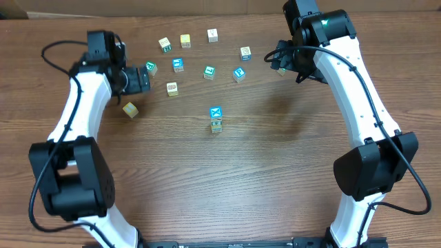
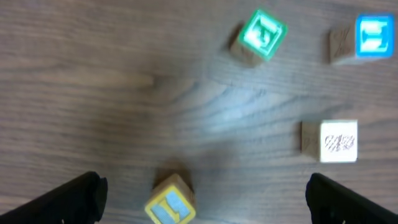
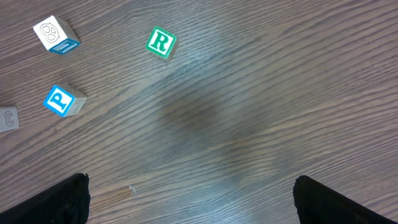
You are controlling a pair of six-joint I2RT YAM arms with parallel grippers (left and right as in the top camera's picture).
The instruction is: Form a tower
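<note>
Near the middle of the desk (image 1: 241,182) stands the tower (image 1: 216,119), blue cube on top, well apart from both arms. Left tool (image 2: 205,182) and right tool (image 3: 191,180) are spread wide, empty.

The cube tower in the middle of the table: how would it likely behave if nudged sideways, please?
The tower is narrow and stands on one small footprint, so it would probably topple rather than slide. Its blue-faced top cube only rests there and may slip off first. The wood looks rigid, unlikely to deform.
</note>
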